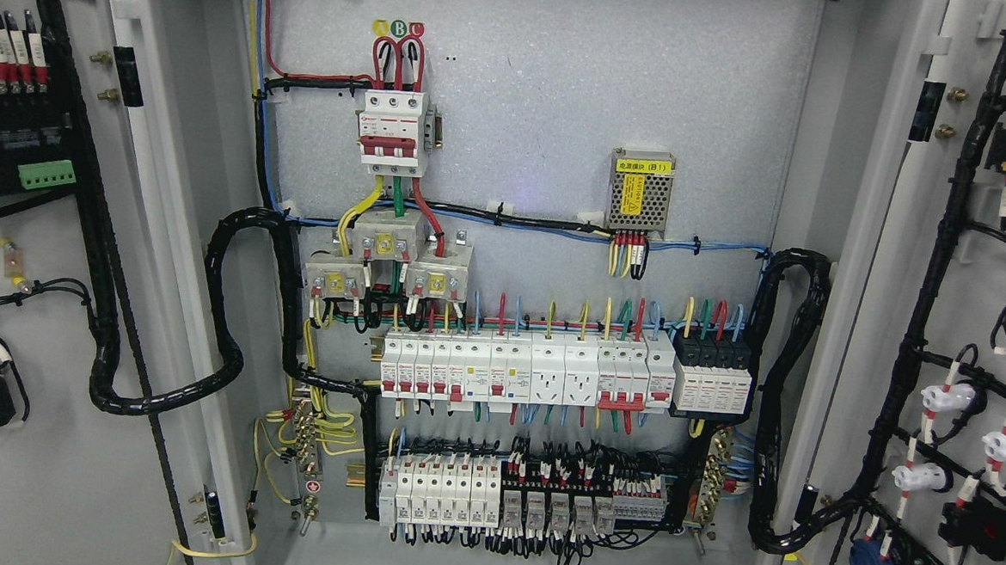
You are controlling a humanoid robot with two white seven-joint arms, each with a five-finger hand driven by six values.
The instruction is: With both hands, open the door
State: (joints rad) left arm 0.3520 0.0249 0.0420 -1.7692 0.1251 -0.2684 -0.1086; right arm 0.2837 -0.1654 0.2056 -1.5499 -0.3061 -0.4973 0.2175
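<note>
From the head view, a grey metal electrical cabinet stands with both of its doors swung wide: the left grey door leaf [47, 431], hung with black cable looms and a green terminal block [46, 174], fills the picture's left edge, and the right grey door leaf [977, 281], carrying black harnesses and white lamp holders [949, 398], fills the right. Between them lies the grey back panel [564, 105], with a red-and-white main breaker [393, 130], a perforated metal power supply [640, 197] and white rows of small breakers [524, 371]. Each door's long axis runs vertically, hinged at the cabinet's side posts. Neither hand appears anywhere, so their state, and which one is nearer either leaf, cannot be told. By the look of it, the opening is already complete.
</note>
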